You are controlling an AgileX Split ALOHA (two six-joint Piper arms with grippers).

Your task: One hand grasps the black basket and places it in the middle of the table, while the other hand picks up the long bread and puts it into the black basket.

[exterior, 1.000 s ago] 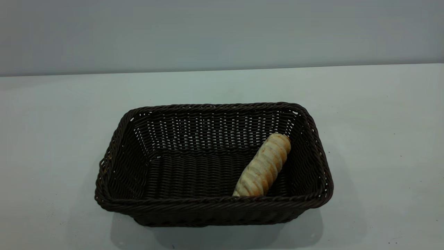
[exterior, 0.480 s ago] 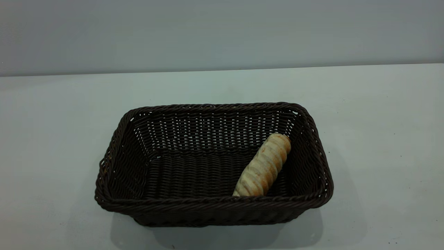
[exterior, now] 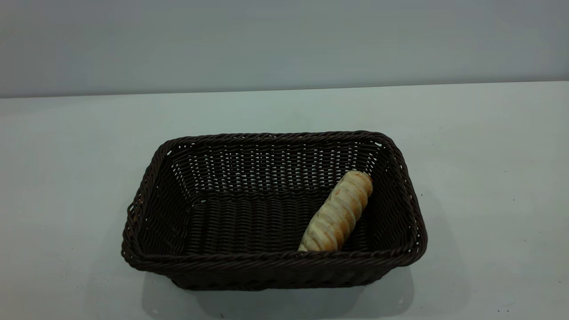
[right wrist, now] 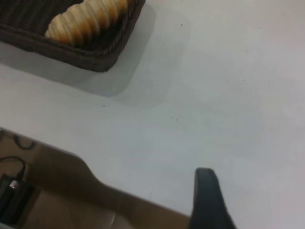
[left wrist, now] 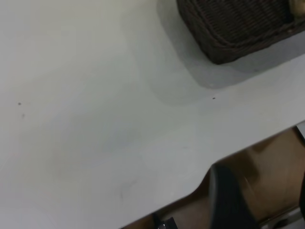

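Note:
The black basket (exterior: 275, 262) stands in the middle of the table (exterior: 489, 155). The long bread (exterior: 338, 212) lies slantwise inside it at its right end, one end resting against the front wall. Neither gripper shows in the exterior view. My left gripper (left wrist: 262, 174) is open and empty over the table's edge, well away from the basket's corner (left wrist: 224, 33). My right gripper (right wrist: 255, 191) is open and empty, with only one finger (right wrist: 206, 195) showing, away from the basket (right wrist: 90, 52) with the bread (right wrist: 88, 19) in it.
The table's edge (left wrist: 190, 186) runs close to the left gripper, with brown floor beyond it. In the right wrist view a black cable and a small device (right wrist: 12, 195) lie below the table's edge. A plain grey wall stands behind the table.

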